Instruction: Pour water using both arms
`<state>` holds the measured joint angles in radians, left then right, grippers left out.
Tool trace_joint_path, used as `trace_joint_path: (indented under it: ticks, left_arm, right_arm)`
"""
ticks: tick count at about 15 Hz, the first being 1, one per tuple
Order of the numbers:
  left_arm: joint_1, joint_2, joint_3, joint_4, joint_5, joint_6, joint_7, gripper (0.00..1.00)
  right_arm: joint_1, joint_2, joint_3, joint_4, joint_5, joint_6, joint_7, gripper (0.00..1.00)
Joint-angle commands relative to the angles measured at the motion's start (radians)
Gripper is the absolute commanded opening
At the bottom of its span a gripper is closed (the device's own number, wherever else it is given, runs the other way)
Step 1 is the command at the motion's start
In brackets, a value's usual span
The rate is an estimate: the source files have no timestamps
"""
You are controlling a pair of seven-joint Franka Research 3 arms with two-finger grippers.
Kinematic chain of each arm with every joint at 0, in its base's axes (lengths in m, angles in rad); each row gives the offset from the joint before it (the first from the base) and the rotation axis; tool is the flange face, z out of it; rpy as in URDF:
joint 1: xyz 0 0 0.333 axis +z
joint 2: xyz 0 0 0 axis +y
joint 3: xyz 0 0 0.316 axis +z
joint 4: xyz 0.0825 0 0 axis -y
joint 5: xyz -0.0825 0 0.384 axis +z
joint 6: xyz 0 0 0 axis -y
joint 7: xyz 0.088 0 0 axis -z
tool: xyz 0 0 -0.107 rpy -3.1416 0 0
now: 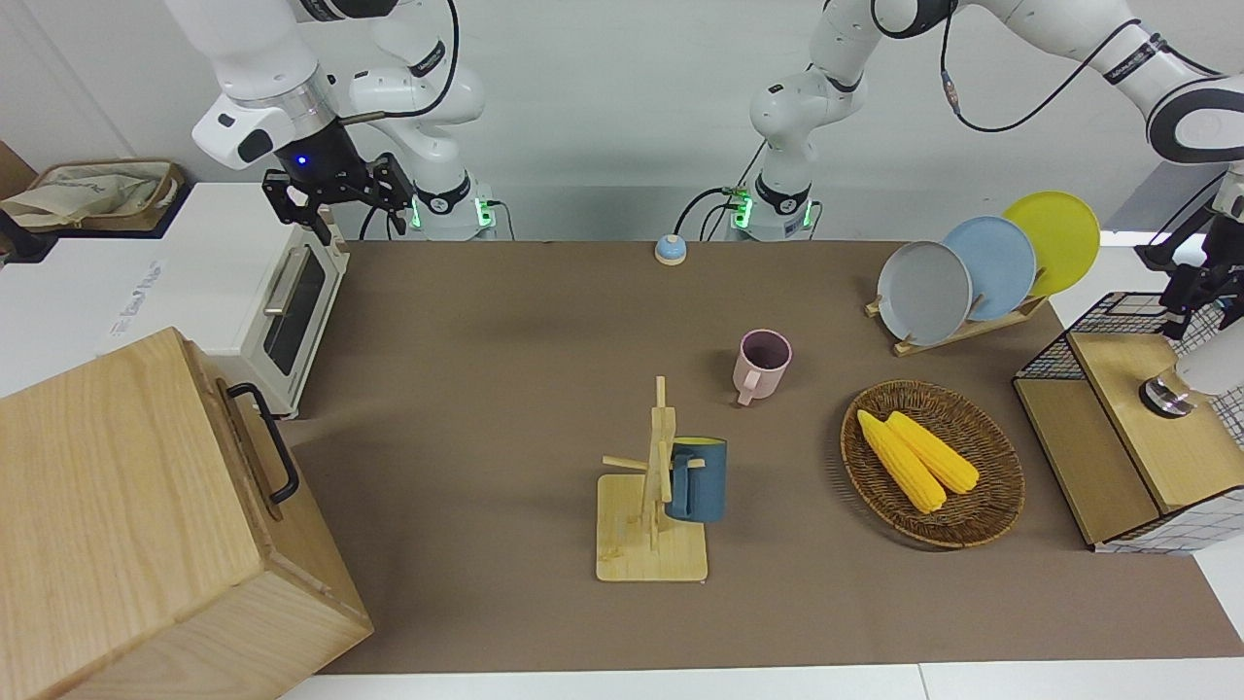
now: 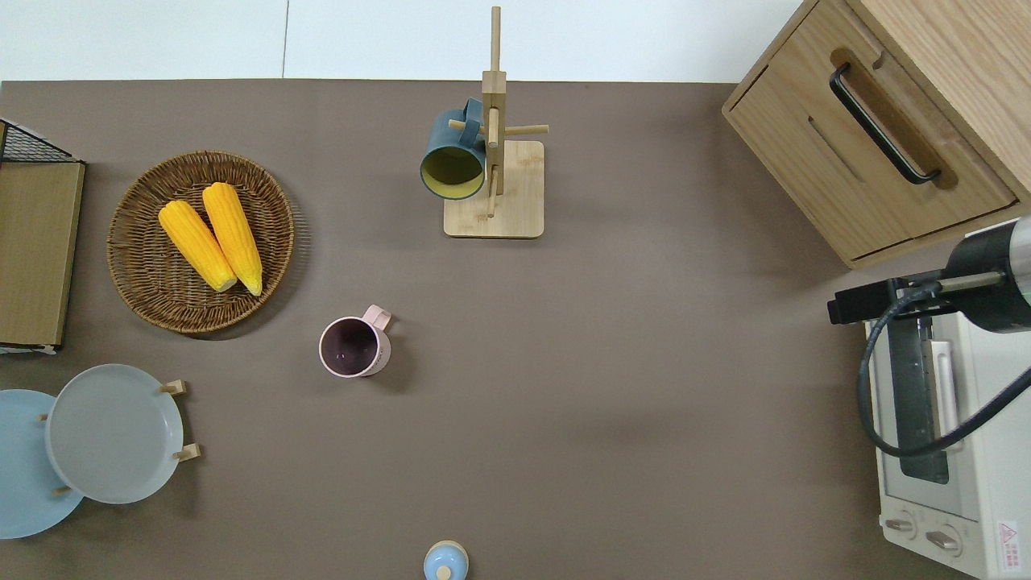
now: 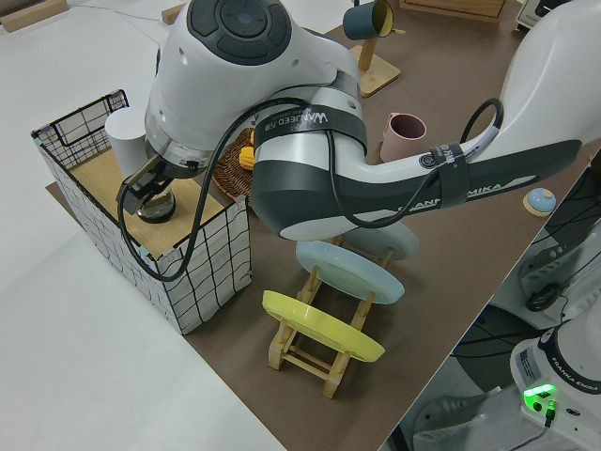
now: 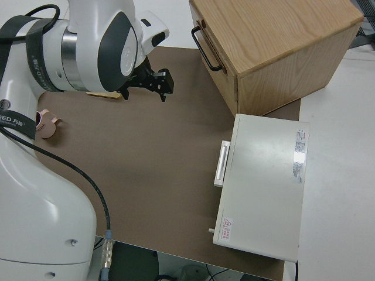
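The right gripper (image 1: 335,194), jaws spread and empty, is held over the toaster oven (image 1: 282,301); the left gripper's (image 1: 1197,292) jaws are spread too.

Two mugs (image 1: 762,364), two corn cobs (image 1: 917,459), three plates (image 1: 987,266).

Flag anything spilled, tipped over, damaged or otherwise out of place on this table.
Nothing stands out. The pink mug stands upright on the mat, the blue mug hangs on its wooden rack, two corn cobs lie in the wicker basket, and the plates sit in their holder. No spill is visible.
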<state>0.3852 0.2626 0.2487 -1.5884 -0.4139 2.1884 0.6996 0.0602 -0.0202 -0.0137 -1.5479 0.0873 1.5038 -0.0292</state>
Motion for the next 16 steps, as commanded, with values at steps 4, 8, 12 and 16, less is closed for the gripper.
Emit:
trace_joint_path:
  ticks: [4, 8, 12, 16]
  left_arm:
    - [-0.072, -0.086, 0.030, 0.007, 0.213, -0.197, -0.156, 1.00]
    - [-0.130, -0.146, 0.035, 0.005, 0.294, -0.278, -0.245, 1.00]
    - [-0.222, -0.192, 0.035, 0.004, 0.337, -0.372, -0.313, 1.00]
    - [-0.330, -0.240, 0.035, 0.004, 0.340, -0.462, -0.315, 1.00]
  right_arm:
    - [-0.002, -0.014, -0.003, -0.011, 0.017, 0.006, -0.020, 0.992]
    - [-0.002, -0.014, -0.003, -0.011, 0.017, 0.006, -0.020, 0.992]
    - [-0.002, -0.014, -0.003, -0.011, 0.017, 0.006, -0.020, 0.992]
    - [-0.002, -0.014, -0.003, -0.011, 0.017, 0.006, -0.018, 0.992]
